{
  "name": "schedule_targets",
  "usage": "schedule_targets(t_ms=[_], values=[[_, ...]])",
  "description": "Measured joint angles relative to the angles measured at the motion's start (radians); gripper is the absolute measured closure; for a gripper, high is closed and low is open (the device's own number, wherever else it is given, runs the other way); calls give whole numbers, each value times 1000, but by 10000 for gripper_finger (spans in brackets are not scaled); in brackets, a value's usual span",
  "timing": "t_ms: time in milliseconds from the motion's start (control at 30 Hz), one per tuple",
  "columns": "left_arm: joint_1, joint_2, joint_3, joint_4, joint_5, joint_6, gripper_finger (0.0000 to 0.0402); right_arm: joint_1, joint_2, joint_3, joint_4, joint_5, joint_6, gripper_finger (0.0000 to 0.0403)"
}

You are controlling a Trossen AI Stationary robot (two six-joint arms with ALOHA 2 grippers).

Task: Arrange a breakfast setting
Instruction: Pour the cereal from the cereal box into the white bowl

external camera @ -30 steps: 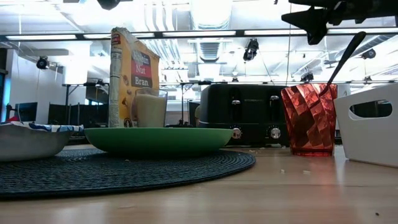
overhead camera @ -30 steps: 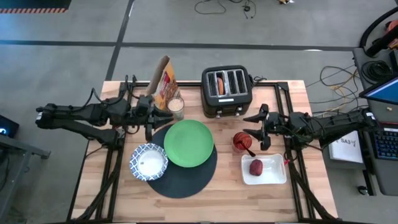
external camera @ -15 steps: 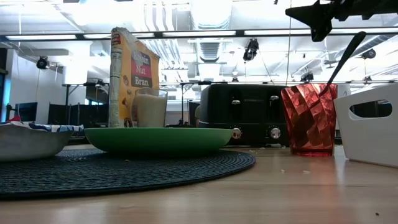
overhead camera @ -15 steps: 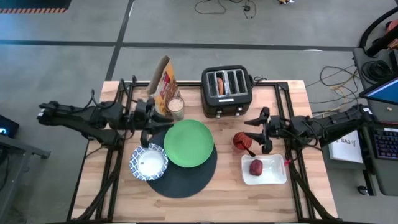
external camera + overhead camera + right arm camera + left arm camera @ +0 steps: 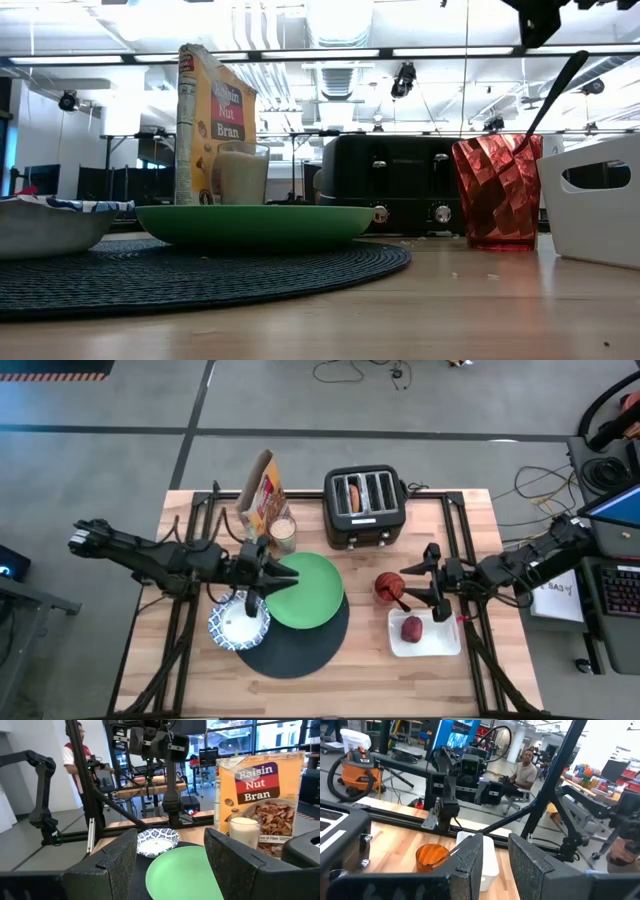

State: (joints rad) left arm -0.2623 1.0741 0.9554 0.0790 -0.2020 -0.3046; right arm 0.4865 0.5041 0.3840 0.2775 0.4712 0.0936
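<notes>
We log, from the high view:

- Placemat: round, dark, centre-front of wooden table.
- Green plate: on the mat's rear half, empty.
- Patterned bowl: blue & white, left of plate, partly on the mat's left edge, partly on bare wood.
- Red cup: right of plate, off the mat, w/ black spoon standing in it; in the low view the handle leans to the right above the rim.
- White tray: just in front of cup, holds the dark red fruit.
- Toaster: black, at rear centre; bagel sits in its second slot from the left.
- Cereal box: rear left, "Raisin Nut Bran"; glass of milk just in front of it.

Arms:
- Left gripper: above the left rim of the plate, near the bowl; jaws narrow, small gap btwn the fingers per the left wrist view, nothing held.
- Right gripper: above the table just right of the cup, beside the tray's rear edge; jaws wide, holding nothing.

Bkgd: we note a seated person in the left wrist view and a standing person in red in the right wrist view, both well beyond the table.
</notes>
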Motion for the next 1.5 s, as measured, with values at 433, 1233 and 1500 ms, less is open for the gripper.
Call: schedule_targets(t_ms=[433, 1233, 1500], values=[[0, -2, 0, 6, -1, -3, 326, 108, 3, 0, -3, 131, -8, 184], [-5, 47, 0, 52, 2, -15, 326, 118, 3, -131, 173, 134, 2, 184], [-5, 78, 0, 56, 2, -19, 326, 118, 3, -131, 174, 134, 0, 184]])
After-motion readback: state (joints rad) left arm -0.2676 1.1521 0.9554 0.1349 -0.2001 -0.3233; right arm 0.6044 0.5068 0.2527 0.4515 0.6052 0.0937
